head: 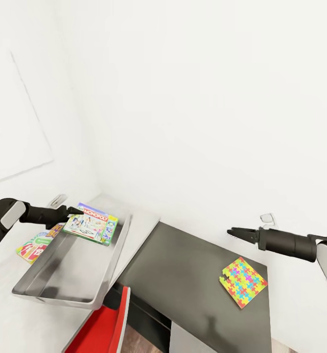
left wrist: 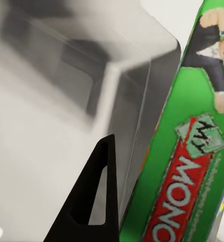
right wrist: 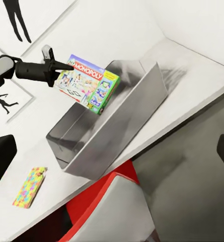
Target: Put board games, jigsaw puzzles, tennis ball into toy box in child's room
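My left gripper (head: 74,212) is shut on the edge of a green Monopoly board game (head: 91,224), held tilted over the far end of the light grey toy box (head: 67,282). The left wrist view has one finger (left wrist: 94,199) beside the game (left wrist: 184,171) and the toy box wall (left wrist: 117,85). A jigsaw puzzle (head: 242,282) lies on a dark grey surface under my open right gripper (head: 230,232). Another colourful flat sheet (head: 35,245), puzzle-like (right wrist: 29,187), lies on the pale table (head: 141,225) beside the box. The tennis ball and the bed are out of view.
A red chair (head: 104,323) stands at the table's front edge below the toy box. White walls close in behind and to the left, with a black silhouette picture (right wrist: 18,20) on the left one. A small camera sits on the right wrist.
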